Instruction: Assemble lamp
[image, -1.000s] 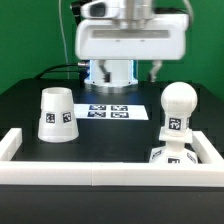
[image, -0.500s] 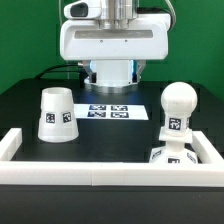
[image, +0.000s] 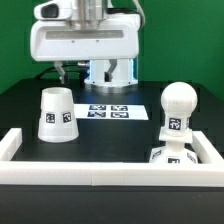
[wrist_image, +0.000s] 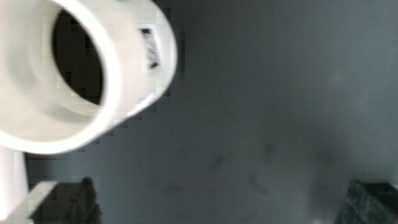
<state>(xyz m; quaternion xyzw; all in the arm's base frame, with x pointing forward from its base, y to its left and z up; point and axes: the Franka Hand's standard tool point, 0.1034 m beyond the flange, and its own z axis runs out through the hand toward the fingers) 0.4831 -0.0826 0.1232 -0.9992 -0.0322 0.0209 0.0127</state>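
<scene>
The white tapered shade stands on the black table at the exterior view's left, open end up. Its rim and dark inside fill a corner of the wrist view. The ball-headed bulb stands upright on the faceted base at the exterior view's right, by the rail. My gripper hangs high over the back of the table, beside and above the shade, touching nothing. In the wrist view the gripper is open and empty, with its dark fingertips far apart over bare table.
A long white border rail runs along the front and up both sides. The marker board lies flat in the middle of the table. The arm's white pedestal stands at the back.
My gripper has moved steadily toward the exterior view's left, from above the table's right of middle to above its left of middle. The lamp parts have not moved.
</scene>
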